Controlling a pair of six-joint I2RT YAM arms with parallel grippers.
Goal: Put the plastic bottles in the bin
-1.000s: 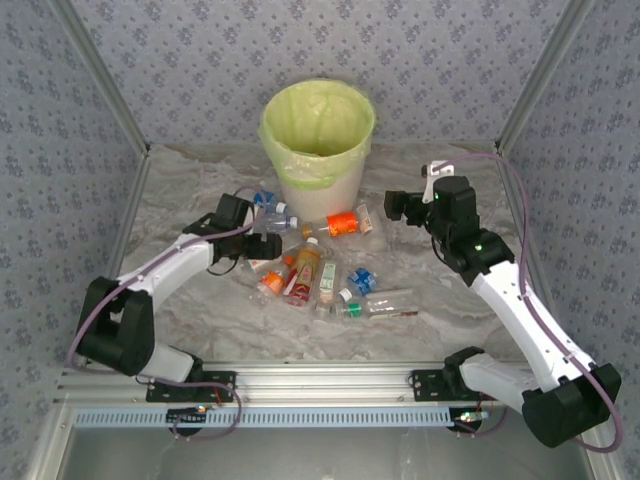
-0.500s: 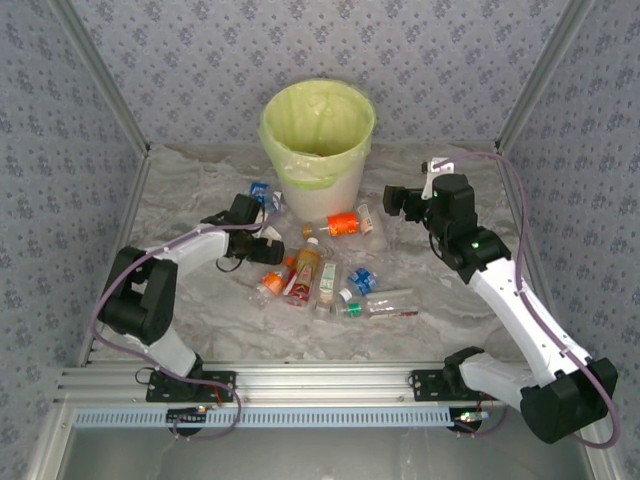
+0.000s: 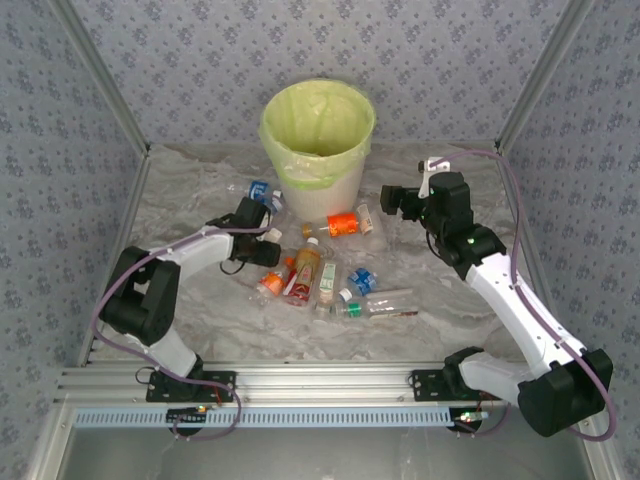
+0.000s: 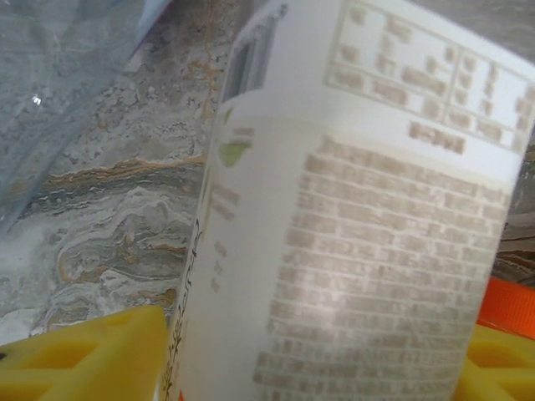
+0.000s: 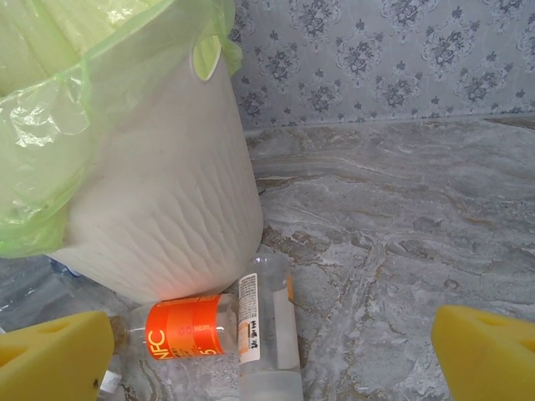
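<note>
The white-label bottle (image 4: pixel 359 217) was at 9 o'clock of the bottle pile (image 3: pixel 305 272), between the yellow pads (image 4: pixel 84 355) of the left hand (image 4: pixel 316 363). The pads stood close against its two sides. Whether they pressed it firmly could not be told.

Judgement: confirm a firm grip across the middle of the label before lifting. The smooth round body would probably slip or roll if pinched off-centre. Lift straight up first, so that neighbouring bottles are not dragged.

The bin (image 3: pixel 330 185) stood at 12 o'clock of the pile, its bag (image 3: pixel 300 105) folded over the rim. The rim sat well above the bottles, so the carry should clear it before release over the opening. A blue-label bottle (image 3: pixel 261 190) lay near the bin's foot at 8 o'clock.

The right hand (image 3: pixel 392 203) hung wide and empty at 3 o'clock of the bin. It faced an orange-label bottle (image 5: pixel 188 327) and a clear bottle (image 5: pixel 267 326) lying against each other.

Open tabletop (image 3: pixel 200 320) lay at 3 and 9 o'clock of the pile. The side walls (image 3: pixel 60 200) limited outward swing.
</note>
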